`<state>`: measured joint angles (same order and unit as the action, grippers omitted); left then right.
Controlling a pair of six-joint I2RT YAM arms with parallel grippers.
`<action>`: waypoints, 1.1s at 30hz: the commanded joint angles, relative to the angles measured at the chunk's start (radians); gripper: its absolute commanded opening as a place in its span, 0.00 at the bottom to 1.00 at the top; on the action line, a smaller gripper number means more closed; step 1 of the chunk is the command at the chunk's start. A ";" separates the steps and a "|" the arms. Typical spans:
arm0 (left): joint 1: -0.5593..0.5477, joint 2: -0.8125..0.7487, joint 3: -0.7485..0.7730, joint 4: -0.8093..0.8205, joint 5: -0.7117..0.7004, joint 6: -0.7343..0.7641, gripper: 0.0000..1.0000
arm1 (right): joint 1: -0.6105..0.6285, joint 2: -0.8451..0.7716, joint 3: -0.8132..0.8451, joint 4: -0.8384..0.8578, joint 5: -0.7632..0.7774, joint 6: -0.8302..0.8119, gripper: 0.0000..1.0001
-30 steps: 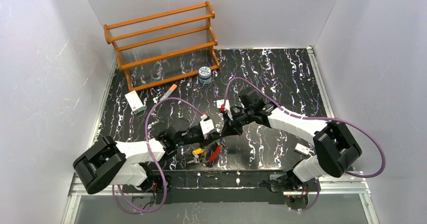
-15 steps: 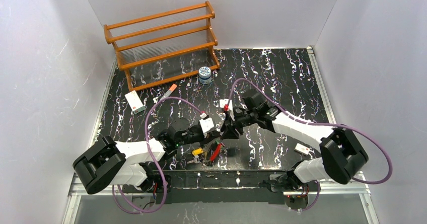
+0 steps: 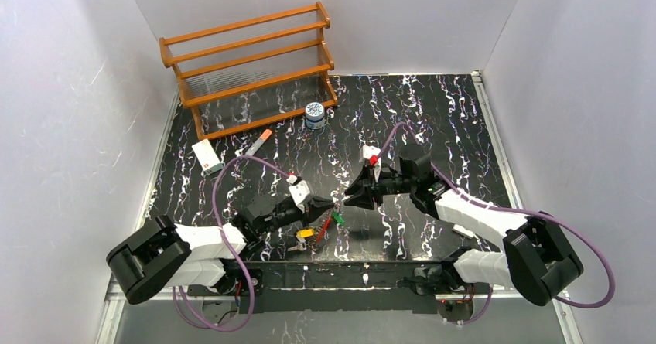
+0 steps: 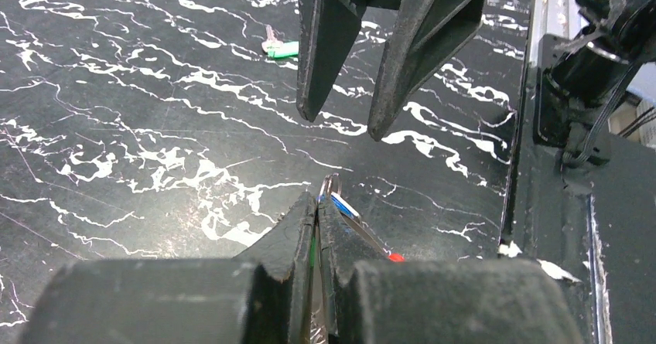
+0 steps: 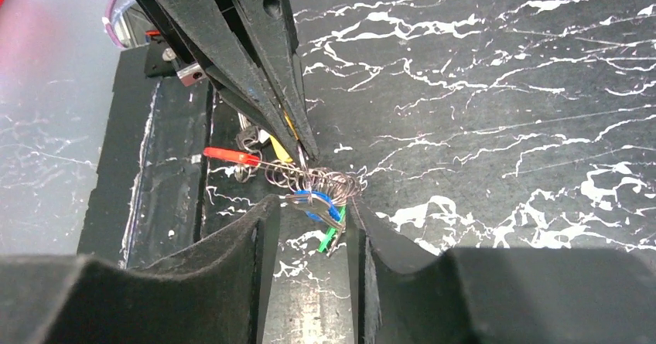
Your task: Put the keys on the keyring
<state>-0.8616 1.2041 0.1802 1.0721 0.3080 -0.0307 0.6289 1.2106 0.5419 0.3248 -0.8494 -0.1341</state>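
My left gripper (image 3: 330, 205) is shut on the keyring (image 3: 319, 226), a tangle of thin wire loops with a red part. In the left wrist view the jaws (image 4: 319, 205) pinch the ring with a blue key (image 4: 344, 206) beside them. In the right wrist view the keyring (image 5: 317, 180) hangs from the left fingers (image 5: 290, 127), carrying blue (image 5: 317, 202), green (image 5: 331, 240) and yellow (image 5: 282, 151) keys. My right gripper (image 3: 352, 194) is open just right of the ring, its fingers (image 5: 267, 236) either side of the blue key without touching. Another green key (image 4: 280, 49) lies on the table.
A wooden rack (image 3: 247, 58) stands at the back left, with a blue-white jar (image 3: 314, 114) by its right foot. An orange-tipped marker (image 3: 259, 141) and a white box (image 3: 206, 157) lie left of centre. The black front rail (image 3: 348, 270) runs just below the grippers.
The two grippers have stayed close together: the right one has opened and risen a little. The left one has risen slightly, still holding the keyring.
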 commanded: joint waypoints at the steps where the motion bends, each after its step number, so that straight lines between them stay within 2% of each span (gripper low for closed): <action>1: -0.004 -0.023 -0.034 0.187 -0.040 -0.057 0.00 | -0.010 0.014 0.007 0.121 -0.073 0.059 0.43; 12: -0.004 -0.025 -0.035 0.193 -0.038 -0.058 0.00 | -0.012 0.056 0.032 0.104 -0.100 0.054 0.43; 20: -0.004 -0.014 -0.028 0.192 -0.023 -0.060 0.00 | -0.012 0.089 0.053 0.113 -0.106 0.060 0.37; 28: -0.004 -0.009 -0.030 0.192 -0.023 -0.062 0.00 | -0.012 0.115 0.069 0.133 -0.116 0.075 0.36; 33: -0.004 -0.012 -0.030 0.192 -0.022 -0.061 0.00 | -0.011 0.123 0.073 0.131 -0.128 0.076 0.19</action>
<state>-0.8616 1.2011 0.1497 1.2186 0.2844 -0.0902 0.6216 1.3270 0.5694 0.4187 -0.9466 -0.0620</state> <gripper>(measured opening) 0.016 0.247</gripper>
